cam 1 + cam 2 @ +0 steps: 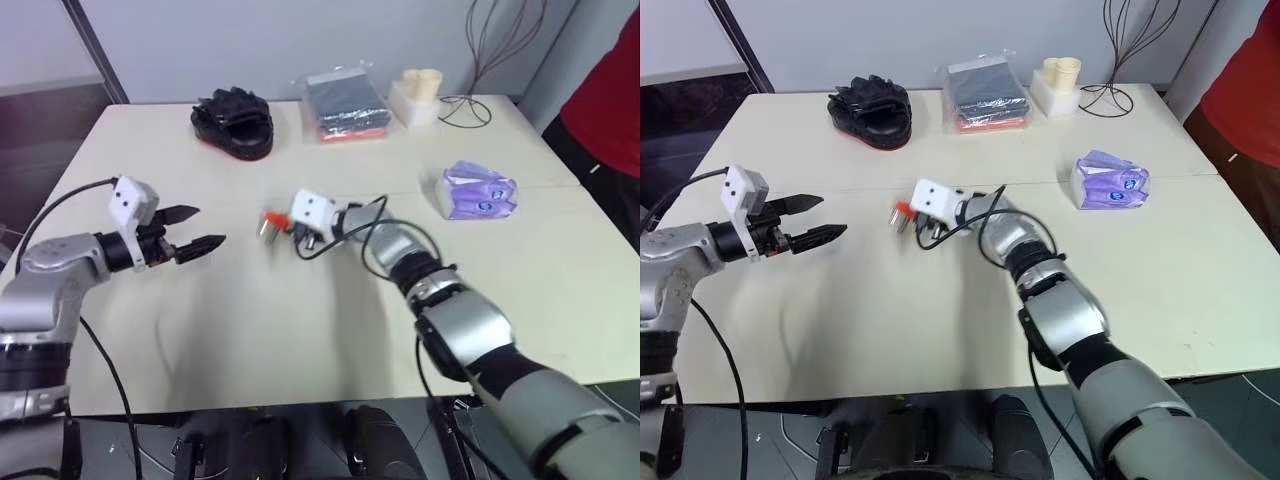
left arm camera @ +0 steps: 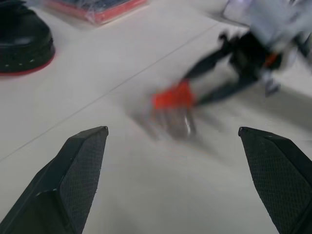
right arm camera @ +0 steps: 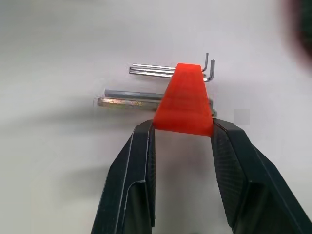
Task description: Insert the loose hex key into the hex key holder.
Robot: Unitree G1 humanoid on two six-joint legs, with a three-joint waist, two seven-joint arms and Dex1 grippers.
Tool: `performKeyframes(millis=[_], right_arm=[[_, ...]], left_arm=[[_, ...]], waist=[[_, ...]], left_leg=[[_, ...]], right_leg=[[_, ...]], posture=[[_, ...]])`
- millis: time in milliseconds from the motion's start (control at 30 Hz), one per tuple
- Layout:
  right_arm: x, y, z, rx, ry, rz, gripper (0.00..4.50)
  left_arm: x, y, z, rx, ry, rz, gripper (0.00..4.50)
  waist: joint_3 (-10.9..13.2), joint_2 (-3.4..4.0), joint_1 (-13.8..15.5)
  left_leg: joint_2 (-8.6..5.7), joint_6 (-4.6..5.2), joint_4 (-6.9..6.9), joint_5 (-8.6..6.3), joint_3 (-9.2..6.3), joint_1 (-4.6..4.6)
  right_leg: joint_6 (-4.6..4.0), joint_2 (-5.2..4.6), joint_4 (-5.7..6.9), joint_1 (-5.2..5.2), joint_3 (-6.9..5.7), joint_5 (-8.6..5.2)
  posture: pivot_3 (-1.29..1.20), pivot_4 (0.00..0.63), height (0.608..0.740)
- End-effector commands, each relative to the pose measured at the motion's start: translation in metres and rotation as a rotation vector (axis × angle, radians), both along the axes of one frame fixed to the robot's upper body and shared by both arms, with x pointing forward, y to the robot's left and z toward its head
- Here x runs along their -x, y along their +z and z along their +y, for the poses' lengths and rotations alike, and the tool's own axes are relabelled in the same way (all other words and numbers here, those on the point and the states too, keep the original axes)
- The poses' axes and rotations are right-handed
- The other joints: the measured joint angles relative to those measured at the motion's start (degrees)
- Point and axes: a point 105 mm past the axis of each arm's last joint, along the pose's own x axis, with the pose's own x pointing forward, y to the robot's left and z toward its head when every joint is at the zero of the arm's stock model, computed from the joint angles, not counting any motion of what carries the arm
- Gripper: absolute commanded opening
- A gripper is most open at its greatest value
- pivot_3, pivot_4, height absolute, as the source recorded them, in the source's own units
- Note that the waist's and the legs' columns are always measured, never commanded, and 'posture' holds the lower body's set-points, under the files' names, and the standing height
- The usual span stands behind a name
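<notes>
The hex key holder [image 3: 184,100] is a small orange-red block with several metal keys sticking out of it. My right gripper [image 3: 183,127] is shut on its lower end, one finger [image 3: 141,161] on each side. From the head it hangs just above the middle of the table [image 1: 250,330], held by the right gripper [image 1: 278,225]. My left gripper [image 1: 208,226] stands open to the left of it, pointing toward the holder [image 2: 173,96], and is empty. I cannot make out the loose hex key.
A purple tissue packet [image 1: 478,192] lies at the right. At the back are a black padded mitt [image 1: 233,122], a plastic-wrapped packet [image 1: 345,105], a cream cup stand [image 1: 420,95] and a wire stand [image 1: 480,60]. A person in red [image 1: 610,90] stands at the far right.
</notes>
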Motion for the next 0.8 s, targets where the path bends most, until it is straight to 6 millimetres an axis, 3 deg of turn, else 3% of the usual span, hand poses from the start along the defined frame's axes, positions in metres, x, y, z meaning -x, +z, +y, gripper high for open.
performKeyframes(millis=[33, 233, 367, 800], right_arm=[[0.008, 0.05, 0.0, 0.044, 0.108, -0.271, 1.06], [0.02, 0.075, -0.036, 0.257, 0.17, -0.675, 1.06], [0.025, 0.085, -0.042, 0.297, 0.187, -0.841, 1.06], [0.035, 0.106, -0.041, 0.257, 0.197, -0.991, 1.06]], left_arm=[[-0.01, 0.017, -0.008, -0.005, -0.054, -0.053, 4.5], [-0.039, 0.042, -0.039, 0.144, -0.164, -0.043, 4.5], [-0.051, 0.054, -0.061, 0.177, -0.253, -0.024, 4.5], [-0.069, 0.053, -0.099, 0.173, -0.396, 0.022, 4.5]], waist=[[0.0, -0.01, 0.0], [0.0, -0.06, 0.4], [0.0, -0.08, -0.1], [0.0, -0.1, -0.1]], left_leg=[[0.0, -0.01, 0.02, 0.01, 0.0, -0.14], [-0.02, -0.05, 0.09, 0.04, 0.07, -0.24], [-0.02, -0.01, 0.19, 0.03, 0.16, -0.31], [0.1, 0.01, 0.22, 0.03, 0.27, -0.29]], right_leg=[[0.0, 0.01, 0.0, -0.14, -0.01, 0.0], [0.02, 0.05, -0.04, -0.18, -0.04, 0.0], [0.03, 0.22, -0.14, -0.19, -0.05, 0.0], [0.03, 0.37, -0.13, -0.19, 0.04, 0.0]], posture=[[0.0, 0.15, 0.74], [0.0, 0.15, 0.74], [0.0, 0.15, 0.74], [0.0, 0.15, 0.74]])
